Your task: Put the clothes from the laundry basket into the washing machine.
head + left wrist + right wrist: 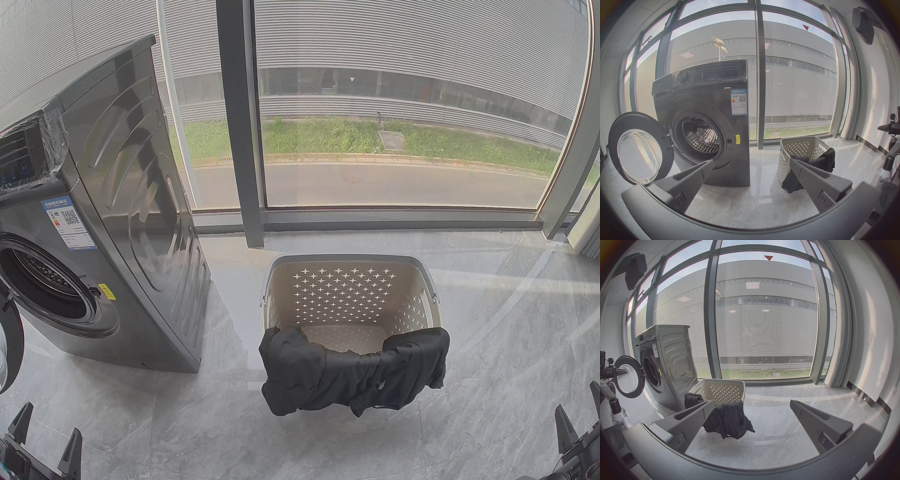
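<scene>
A beige laundry basket [350, 275] stands on the floor in front of the window. A black garment [350, 372] hangs over its near rim, partly inside and partly outside. The grey washing machine [125, 206] stands to the left, its round door [639, 150] swung open and the drum [701, 139] exposed. My left gripper [45, 434] is low at the near left, open and holding nothing. My right gripper [581, 412] is low at the near right, open and holding nothing too. Both are well short of the basket [803, 150] [720, 391] and the garment [728, 421].
A tall window with a dark pillar [240, 119] runs behind the basket and machine. Bare grey marble floor [487, 387] spreads around the basket and between it and the machine. A wall with a dark skirting [868, 396] lies to the right.
</scene>
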Motion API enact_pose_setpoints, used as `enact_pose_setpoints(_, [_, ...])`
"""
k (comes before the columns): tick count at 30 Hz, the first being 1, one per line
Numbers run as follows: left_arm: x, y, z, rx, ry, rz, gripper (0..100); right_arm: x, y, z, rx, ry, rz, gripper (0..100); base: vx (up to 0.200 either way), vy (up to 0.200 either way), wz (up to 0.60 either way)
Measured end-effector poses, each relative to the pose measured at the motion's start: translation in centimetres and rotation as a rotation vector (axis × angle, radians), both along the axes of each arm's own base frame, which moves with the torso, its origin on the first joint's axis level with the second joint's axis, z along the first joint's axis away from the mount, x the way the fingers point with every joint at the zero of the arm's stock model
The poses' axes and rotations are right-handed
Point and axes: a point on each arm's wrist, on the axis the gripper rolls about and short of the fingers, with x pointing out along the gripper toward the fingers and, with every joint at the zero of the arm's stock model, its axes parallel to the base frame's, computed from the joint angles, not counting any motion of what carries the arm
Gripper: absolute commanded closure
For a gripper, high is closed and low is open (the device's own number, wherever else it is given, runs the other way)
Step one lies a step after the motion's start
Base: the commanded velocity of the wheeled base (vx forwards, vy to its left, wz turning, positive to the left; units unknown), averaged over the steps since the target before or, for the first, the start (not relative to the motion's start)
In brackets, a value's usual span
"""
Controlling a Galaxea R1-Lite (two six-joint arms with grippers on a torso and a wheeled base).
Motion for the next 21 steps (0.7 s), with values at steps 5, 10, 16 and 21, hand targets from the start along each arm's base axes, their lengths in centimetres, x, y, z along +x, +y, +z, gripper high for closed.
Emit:
enact_pose_setpoints(5, [0.0,0.0,0.0,0.0,0.0,-0.001,0,0.0,0.0,0.0,-0.002,0.0,0.0,0,0.0,-0.08,0.0])
enact_pose_setpoints(10, [0.0,0.0,0.0,0.0,0.0,0.001,0,0.0,0.0,0.0,-0.001,0.0,0.0,0,0.0,0.0,0.0])
enact_pose_setpoints(16, [0.0,0.0,0.0,0.004,0.0,0.001,0,0.0,0.0,0.0,0.008,-0.003,-0.01,0,0.0,0.0,0.0])
enact_pose_setpoints(21, [0.0,0.0,0.0,0.004,0.0,0.001,0,-0.4,0.0,1.4,-0.003,-0.059,-0.011,0,0.0,0.0,0.0])
